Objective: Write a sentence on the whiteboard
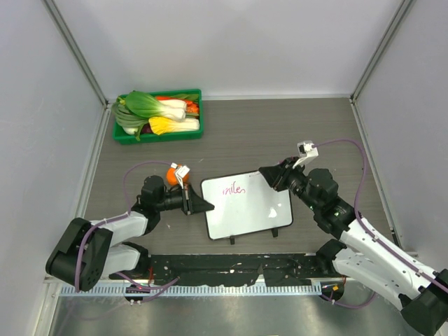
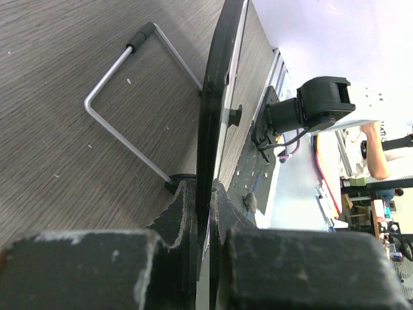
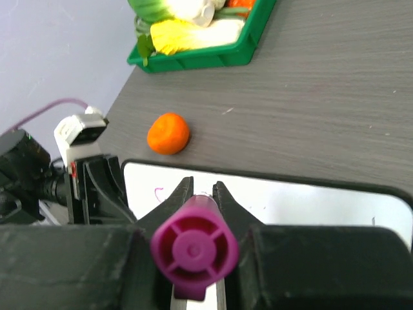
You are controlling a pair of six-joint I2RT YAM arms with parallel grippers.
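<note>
The whiteboard (image 1: 246, 210) stands propped at a slant in the middle of the table, black-framed, with two small feet at its near edge. A short word of the sentence (image 1: 233, 190) in magenta script sits near its upper left. My left gripper (image 1: 203, 205) is shut on the board's left edge; the left wrist view shows the frame (image 2: 216, 97) edge-on between the jaws of that gripper (image 2: 208, 194). My right gripper (image 1: 269, 175), over the board's upper right corner, is shut on a magenta marker (image 3: 195, 248), whose tip is hidden. The white board (image 3: 310, 206) lies beneath it.
An orange ball (image 1: 171, 175) rests just behind my left wrist. A green tray (image 1: 159, 115) of vegetables stands at the back left. A bent wire stand (image 2: 122, 123) shows beside the board's edge. Grey walls close in the table on three sides.
</note>
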